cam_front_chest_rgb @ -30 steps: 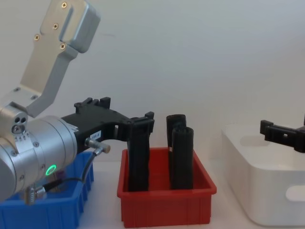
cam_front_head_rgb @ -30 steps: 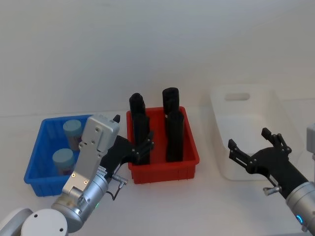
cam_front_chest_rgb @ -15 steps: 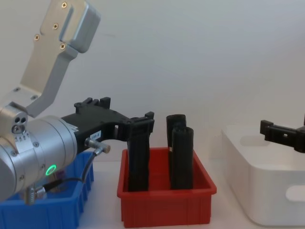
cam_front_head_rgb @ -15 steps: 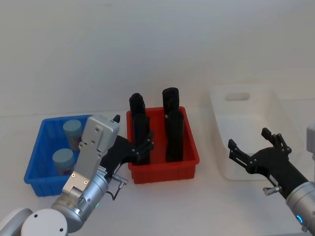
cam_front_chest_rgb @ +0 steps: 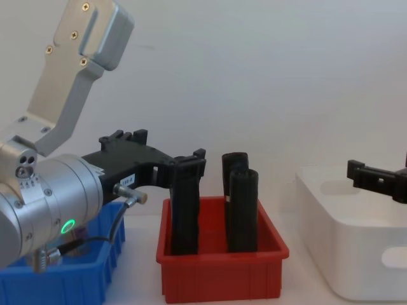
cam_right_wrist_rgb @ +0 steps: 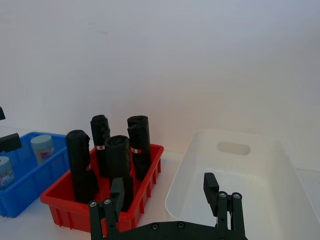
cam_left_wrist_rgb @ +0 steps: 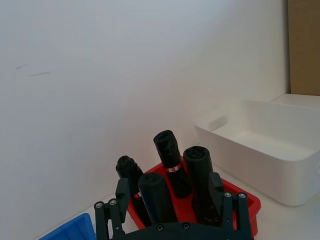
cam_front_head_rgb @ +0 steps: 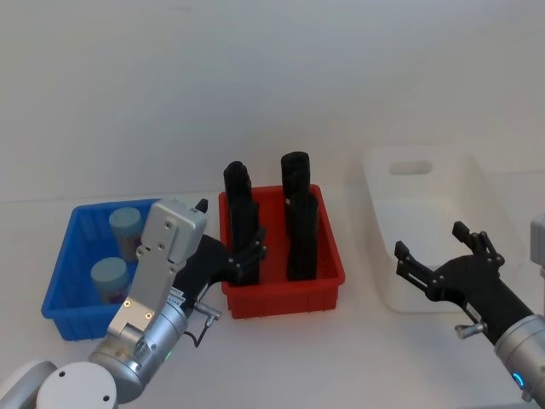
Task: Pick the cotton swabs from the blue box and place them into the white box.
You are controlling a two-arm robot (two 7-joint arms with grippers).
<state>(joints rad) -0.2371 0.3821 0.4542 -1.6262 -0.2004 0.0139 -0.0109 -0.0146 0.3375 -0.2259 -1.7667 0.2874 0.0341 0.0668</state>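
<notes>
Blue box [cam_front_head_rgb: 58, 285] holds both cotton swabs [cam_front_head_rgb: 109, 277], upright. Left gripper [cam_front_head_rgb: 228, 228] hangs spread, empty, at the red bin [cam_front_head_rgb: 281, 302]; right gripper [cam_front_head_rgb: 434, 243] hangs spread, empty, before the white box [cam_front_head_rgb: 426, 158]. Risk: the left fingers clip the tall black objects [cam_front_head_rgb: 296, 170] when reaching, toppling them.

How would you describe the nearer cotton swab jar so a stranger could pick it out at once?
Of three bins in a row, find the blue box at the robot's left, beside the red bin. Two swab jars with grey-blue lids stand inside: pick the near jar, closer to the robot, not the far jar toward the back wall.
</notes>
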